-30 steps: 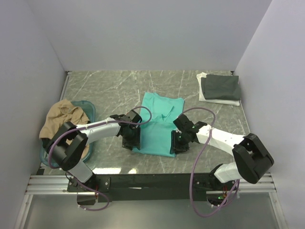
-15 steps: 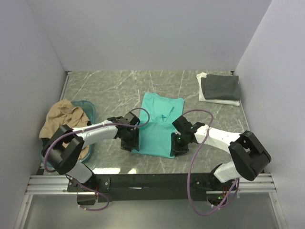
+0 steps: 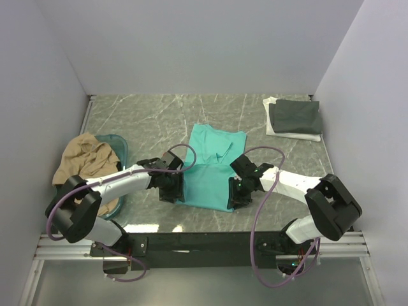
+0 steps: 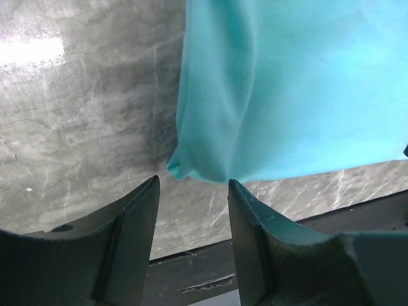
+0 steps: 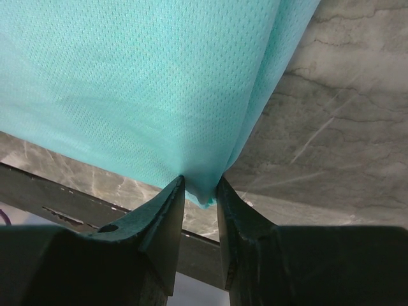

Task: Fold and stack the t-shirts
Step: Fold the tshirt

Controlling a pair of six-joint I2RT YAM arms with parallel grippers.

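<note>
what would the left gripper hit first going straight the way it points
The left gripper would probably meet the teal t-shirt first: its corner lies just ahead of the open fingers.

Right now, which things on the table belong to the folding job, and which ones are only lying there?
Belong to the job:
teal-green t-shirt, in the middle
tan t-shirt, crumpled at the left
dark grey t-shirt, folded, lying on the white one
white t-shirt

Only lying there:
teal plastic basket, under the tan t-shirt
</note>
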